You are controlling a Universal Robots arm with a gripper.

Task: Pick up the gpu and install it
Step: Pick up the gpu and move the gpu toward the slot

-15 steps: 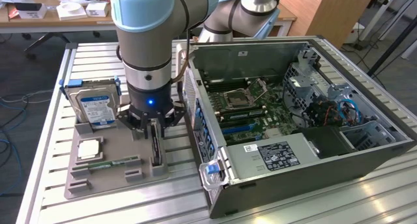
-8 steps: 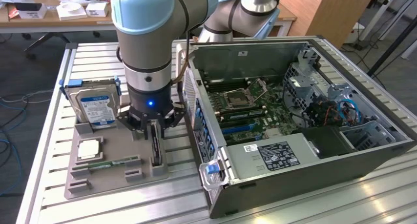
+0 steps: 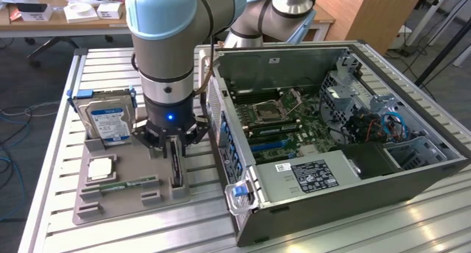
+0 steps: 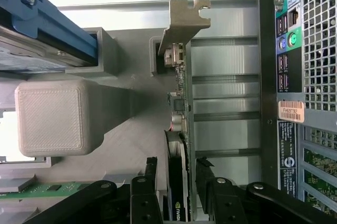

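The gpu (image 3: pixel 176 166) is a thin dark card standing on edge in a slot of the grey holder tray (image 3: pixel 132 200), beside the open computer case (image 3: pixel 353 170). My gripper (image 3: pixel 175 147) reaches straight down over it. In the wrist view the gpu (image 4: pixel 177 153) runs away from the camera, and its pale metal bracket (image 4: pixel 185 21) is at the far end. The gripper (image 4: pixel 178 184) is open. Its black fingers (image 4: pixel 150 179) straddle the card, one on each side, with a small gap on both sides. The card still rests in its slot.
On the same tray are a hard drive with a blue-white label (image 3: pixel 110 119), a square processor chip (image 3: pixel 101 169) and a green memory stick (image 3: pixel 129 184). The case's motherboard (image 3: pixel 283 118) is exposed. The case's rear port panel (image 4: pixel 295 50) is close beside the gpu.
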